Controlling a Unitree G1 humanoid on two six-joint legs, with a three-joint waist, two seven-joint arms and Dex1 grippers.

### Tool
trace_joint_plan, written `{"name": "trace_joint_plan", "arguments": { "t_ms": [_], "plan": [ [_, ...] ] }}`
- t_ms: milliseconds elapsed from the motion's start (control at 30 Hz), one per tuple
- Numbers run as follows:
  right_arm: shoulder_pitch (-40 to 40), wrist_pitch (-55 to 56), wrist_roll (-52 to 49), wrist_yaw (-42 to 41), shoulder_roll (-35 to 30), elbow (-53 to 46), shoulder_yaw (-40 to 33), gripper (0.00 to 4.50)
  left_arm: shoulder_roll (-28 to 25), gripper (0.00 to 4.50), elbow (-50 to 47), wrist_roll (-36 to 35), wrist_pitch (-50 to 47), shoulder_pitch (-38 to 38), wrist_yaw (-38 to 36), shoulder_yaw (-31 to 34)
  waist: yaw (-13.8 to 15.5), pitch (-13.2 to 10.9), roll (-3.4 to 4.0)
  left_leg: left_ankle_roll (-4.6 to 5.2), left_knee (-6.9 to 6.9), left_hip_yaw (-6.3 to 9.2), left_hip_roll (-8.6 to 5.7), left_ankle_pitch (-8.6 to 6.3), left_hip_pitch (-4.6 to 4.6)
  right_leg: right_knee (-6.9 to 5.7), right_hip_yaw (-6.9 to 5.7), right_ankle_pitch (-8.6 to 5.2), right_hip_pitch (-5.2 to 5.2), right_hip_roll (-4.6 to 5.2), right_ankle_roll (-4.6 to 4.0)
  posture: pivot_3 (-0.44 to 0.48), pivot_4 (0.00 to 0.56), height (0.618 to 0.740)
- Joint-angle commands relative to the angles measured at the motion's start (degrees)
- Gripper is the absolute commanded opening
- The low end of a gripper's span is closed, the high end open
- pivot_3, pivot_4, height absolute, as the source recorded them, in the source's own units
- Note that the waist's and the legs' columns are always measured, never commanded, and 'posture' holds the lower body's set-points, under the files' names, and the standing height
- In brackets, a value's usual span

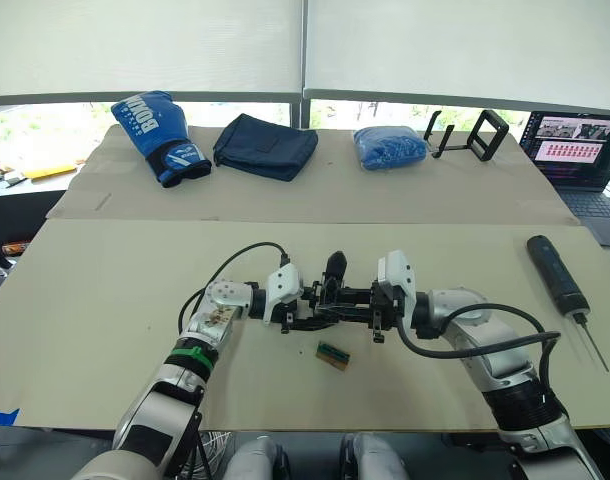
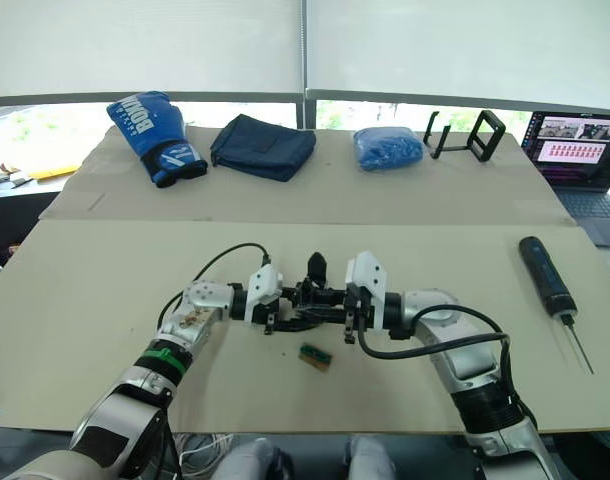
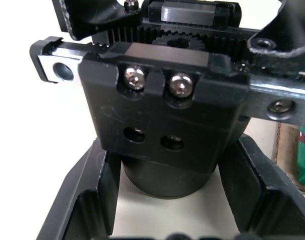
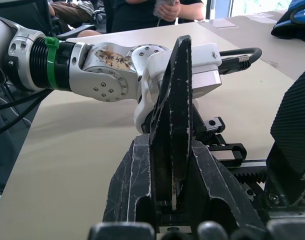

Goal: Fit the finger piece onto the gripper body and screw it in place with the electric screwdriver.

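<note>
We seat finger piece, right gripper clamping it, left gripper clasping gripper body; next needs electric screwdriver.

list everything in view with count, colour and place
gripper body: 1, black, table centre, between both tools
finger piece: 1, black, in right tool
screwdriver: 1, black, table's right side
small block: 1, green-brown, near the body
boxing glove: 1, blue, far left
pouch: 1, navy, far centre
bag: 1, blue, far centre-right
stand: 1, black, far right
laptop: 1, far right edge
left tool: 1, around body's base
right tool: 1, shut on finger piece
</note>
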State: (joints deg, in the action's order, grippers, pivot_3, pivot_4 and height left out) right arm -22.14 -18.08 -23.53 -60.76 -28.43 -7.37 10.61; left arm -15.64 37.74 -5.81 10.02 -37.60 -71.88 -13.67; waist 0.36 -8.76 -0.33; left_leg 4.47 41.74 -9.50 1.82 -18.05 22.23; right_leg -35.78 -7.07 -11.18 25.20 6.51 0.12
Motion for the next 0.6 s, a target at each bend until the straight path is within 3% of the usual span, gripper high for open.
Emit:
{"name": "trace_joint_plan", "arguments": {
  "t_ms": [33, 600],
  "plan": [
    [-0.1, -0.9, 1.1, 0.5, -0.8, 0.5, -0.3, 0.38, -0.4, 2.30, -0.9, 1.2, 0.3, 1.0, -0.7, -1.4, 0.0, 0.0, 0.00, 0.00, 0.00, 0.00, 0.00, 0.00, 0.00, 0.00, 0.00, 0.00, 0.00, 0.00, 0.00, 0.000, 0.150, 0.740],
    [-0.6, -0.7, 2.8, 1.0, 0.1, 1.5, 1.6, 0.38, -0.3, 2.30, -1.3, 1.4, 0.1, 1.2, -0.7, -1.5, -0.3, 0.0, 0.01, 0.00, 0.00, 0.00, 0.01, 0.00, -0.01, -0.02, 0.00, 0.00, 0.00, 0.00, 0.00, 0.000, 0.150, 0.740]
  ]
}}
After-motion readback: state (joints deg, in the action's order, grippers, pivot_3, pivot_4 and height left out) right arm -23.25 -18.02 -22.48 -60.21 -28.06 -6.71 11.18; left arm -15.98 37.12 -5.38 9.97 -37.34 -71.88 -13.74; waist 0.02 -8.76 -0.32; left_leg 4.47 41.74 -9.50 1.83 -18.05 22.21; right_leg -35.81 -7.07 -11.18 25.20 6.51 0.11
